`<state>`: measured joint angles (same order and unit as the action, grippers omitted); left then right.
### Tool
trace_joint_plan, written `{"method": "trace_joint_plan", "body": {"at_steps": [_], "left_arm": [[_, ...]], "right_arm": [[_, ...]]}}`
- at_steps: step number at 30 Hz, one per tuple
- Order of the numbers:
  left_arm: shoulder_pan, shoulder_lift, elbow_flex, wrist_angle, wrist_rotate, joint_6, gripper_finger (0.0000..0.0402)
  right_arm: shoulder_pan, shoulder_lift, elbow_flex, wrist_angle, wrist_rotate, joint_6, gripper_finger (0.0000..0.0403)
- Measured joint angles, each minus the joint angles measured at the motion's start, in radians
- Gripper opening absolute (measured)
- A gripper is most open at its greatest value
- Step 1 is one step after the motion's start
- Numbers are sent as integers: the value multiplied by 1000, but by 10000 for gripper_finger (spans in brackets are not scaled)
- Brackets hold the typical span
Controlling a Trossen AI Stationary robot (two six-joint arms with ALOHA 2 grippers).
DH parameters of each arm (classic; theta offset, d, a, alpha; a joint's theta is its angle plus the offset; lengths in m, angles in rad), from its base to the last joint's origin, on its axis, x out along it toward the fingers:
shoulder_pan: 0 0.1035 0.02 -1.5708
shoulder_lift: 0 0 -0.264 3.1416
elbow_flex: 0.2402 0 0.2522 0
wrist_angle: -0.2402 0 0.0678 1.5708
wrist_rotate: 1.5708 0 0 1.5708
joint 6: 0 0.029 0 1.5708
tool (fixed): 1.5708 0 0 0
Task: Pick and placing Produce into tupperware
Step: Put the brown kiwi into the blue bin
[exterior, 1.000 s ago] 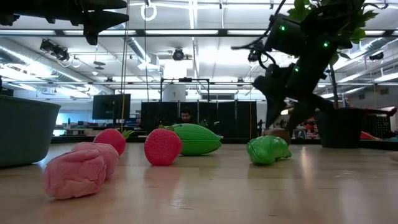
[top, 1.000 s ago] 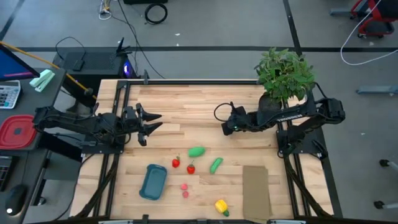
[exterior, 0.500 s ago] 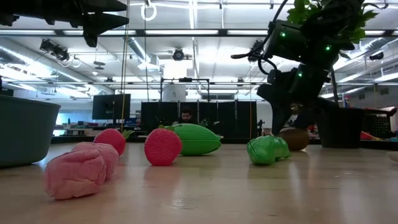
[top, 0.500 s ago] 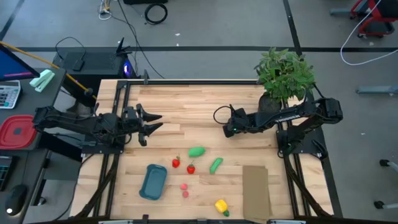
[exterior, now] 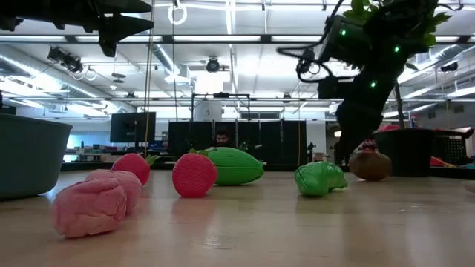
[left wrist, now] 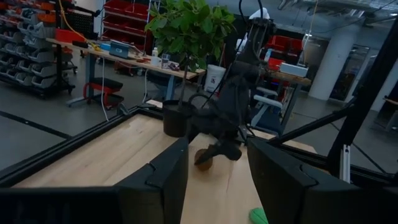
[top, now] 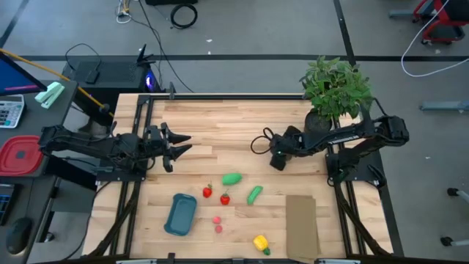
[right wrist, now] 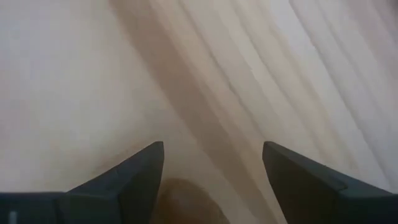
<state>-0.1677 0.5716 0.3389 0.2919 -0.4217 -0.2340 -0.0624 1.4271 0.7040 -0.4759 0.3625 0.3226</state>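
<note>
Right gripper (top: 278, 163) shifted right — brown piece (exterior: 369, 165) exposed, two green pieces (top: 232, 178) untouched.

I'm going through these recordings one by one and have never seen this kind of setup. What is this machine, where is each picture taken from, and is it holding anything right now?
It is a robot with two dark arms at a wooden table, each ending in a two-finger claw. One picture looks straight down from above, one looks level across the tabletop, and two come from cameras on the arms' wrists.

On the table lie toy produce: two green pieces, two red strawberries, pink pieces, a yellow piece, and a brown round one. A blue-teal tupperware sits empty near the front, with a flat cardboard rectangle and a potted plant to the right.

The left claw waits open above the table's left side, holding nothing. The right claw is open, pointing down over the brown piece, not gripping it yet.
</note>
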Motion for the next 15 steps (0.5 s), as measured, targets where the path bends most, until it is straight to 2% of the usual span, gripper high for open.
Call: {"method": "trace_joint_plan", "body": {"at_steps": [5, 10, 12, 15], "left_arm": [[0, 0, 0, 0, 0, -18, 172], [0, 0, 0, -1, 0, -17, 172], [0, 0, 0, -3, 0, -17, 172], [0, 0, 0, -3, 0, -17, 173]], "right_arm": [[18, -127, 0, -23, -78, -87, 284], [20, -246, 0, -206, -152, -155, 284], [20, -261, 0, -260, -135, -216, 284], [7, -251, 0, -230, -84, -244, 284]]}}
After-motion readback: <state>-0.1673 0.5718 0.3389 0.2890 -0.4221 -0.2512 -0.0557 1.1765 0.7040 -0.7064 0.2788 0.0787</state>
